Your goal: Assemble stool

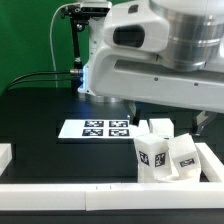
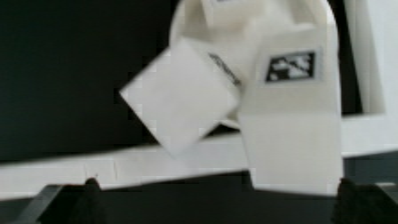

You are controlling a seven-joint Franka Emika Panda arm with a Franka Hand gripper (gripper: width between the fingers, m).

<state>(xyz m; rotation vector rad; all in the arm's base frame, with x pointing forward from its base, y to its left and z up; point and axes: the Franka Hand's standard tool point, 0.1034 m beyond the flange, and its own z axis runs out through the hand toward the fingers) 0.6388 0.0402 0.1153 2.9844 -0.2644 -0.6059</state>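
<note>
**Crowded legs, easy to knock**

My gripper (image 2: 222, 200) was spread wide, pinching nothing. One stool leg (image 2: 288, 120) sat below its fingers, nearer one side. A second leg (image 2: 178, 95) tilted just beside it. I judged that closing off-centre could shove both against the rail (image 2: 89, 165).

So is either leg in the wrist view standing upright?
No, the tagged leg, with its black-and-white square facing the camera, leans over. The other leg beside it is tilted and shows as a diamond.
</note>
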